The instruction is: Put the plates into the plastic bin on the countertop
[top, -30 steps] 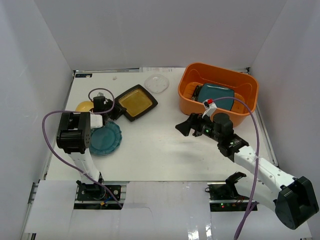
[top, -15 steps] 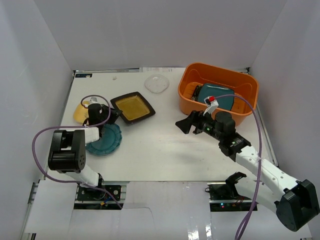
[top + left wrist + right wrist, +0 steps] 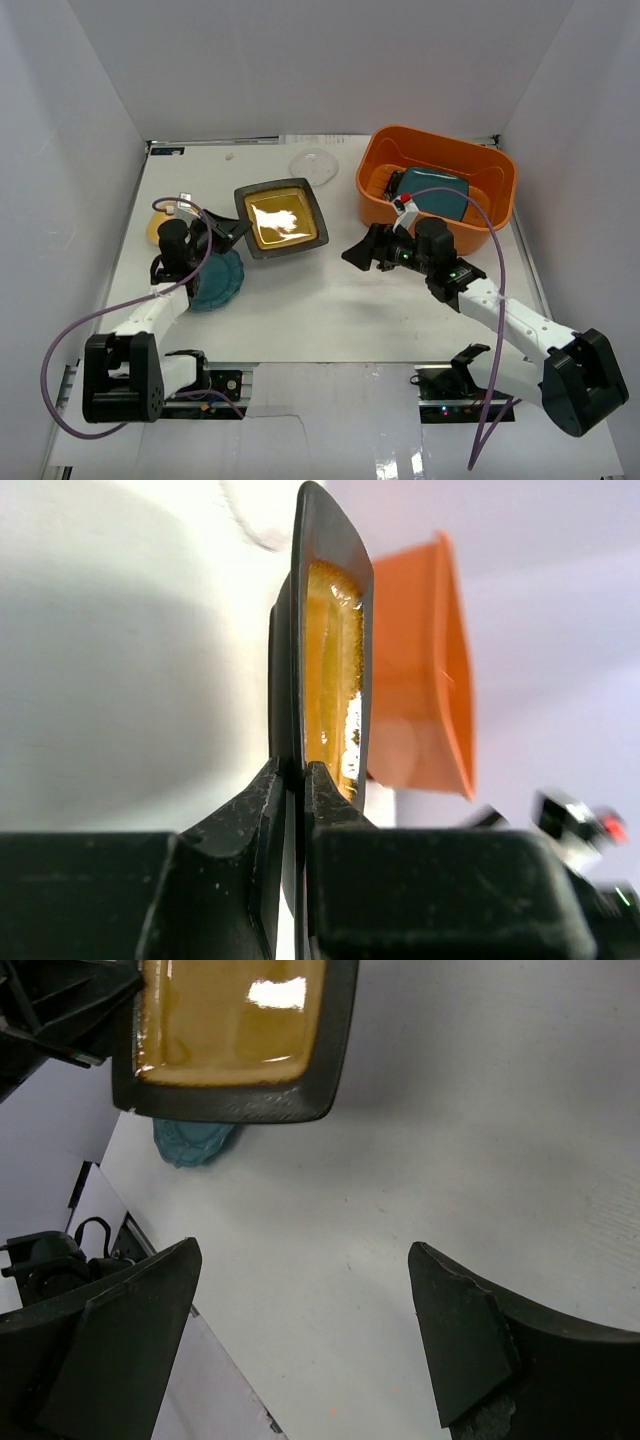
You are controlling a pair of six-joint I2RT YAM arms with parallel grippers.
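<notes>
My left gripper is shut on the left edge of the black square plate with the amber centre and holds it lifted and tilted above the countertop. In the left wrist view the plate stands edge-on between the pinched fingers, with the orange bin beyond. My right gripper is open and empty, just right of the plate. The right wrist view shows the plate ahead of the spread fingers. The orange bin holds a teal square plate.
A teal round scalloped plate lies under my left arm; it also shows in the right wrist view. A yellow plate sits at the far left. A clear round dish lies near the back wall. White walls enclose the countertop.
My left gripper has lifted the black amber plate and carried it right, tilting it up. My right gripper has shifted a little left towards it, still open.
</notes>
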